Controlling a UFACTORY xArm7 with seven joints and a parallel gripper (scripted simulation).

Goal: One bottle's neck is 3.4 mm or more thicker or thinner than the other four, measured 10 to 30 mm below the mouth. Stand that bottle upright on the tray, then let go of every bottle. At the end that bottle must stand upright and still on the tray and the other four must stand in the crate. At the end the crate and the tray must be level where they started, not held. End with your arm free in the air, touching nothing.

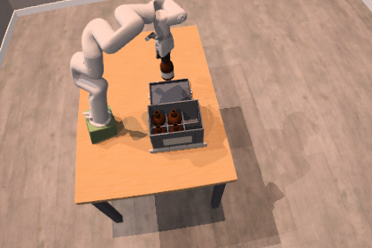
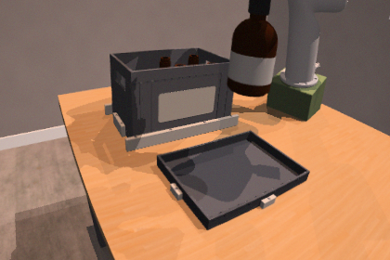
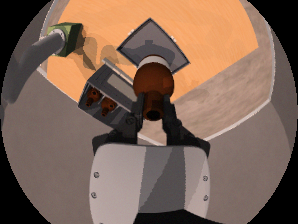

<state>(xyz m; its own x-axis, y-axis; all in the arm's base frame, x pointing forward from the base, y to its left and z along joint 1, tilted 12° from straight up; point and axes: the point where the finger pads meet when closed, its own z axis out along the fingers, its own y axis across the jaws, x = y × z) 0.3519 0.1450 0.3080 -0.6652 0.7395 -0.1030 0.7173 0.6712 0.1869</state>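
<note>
My gripper (image 1: 165, 58) (image 2: 259, 13) (image 3: 153, 101) is shut on the neck of a brown bottle (image 1: 166, 67) (image 2: 254, 40) (image 3: 154, 82) with a white label. The bottle hangs upright in the air, well above the table. The grey tray (image 1: 151, 96) (image 2: 223, 216) (image 3: 127, 41) lies flat with nothing standing in it. The dark grey crate (image 1: 156, 140) (image 2: 123, 101) (image 3: 95, 75) stands beside it. In the top view, several brown bottles stand in its compartments, two (image 1: 158, 118) (image 1: 174, 116) in the row nearer the tray and two more behind the labelled wall. Neck thicknesses cannot be told apart.
Light grey rails (image 1: 179, 148) (image 2: 183, 133) lie at the crate's foot. Small light blocks (image 2: 175, 190) (image 2: 267, 201) sit against the tray's sides. The arm's green base block (image 1: 103, 132) (image 2: 297, 97) (image 3: 74, 37) stands on the wooden table (image 1: 133, 172) (image 2: 344, 189). The crate's walls rise higher than the tray's rim.
</note>
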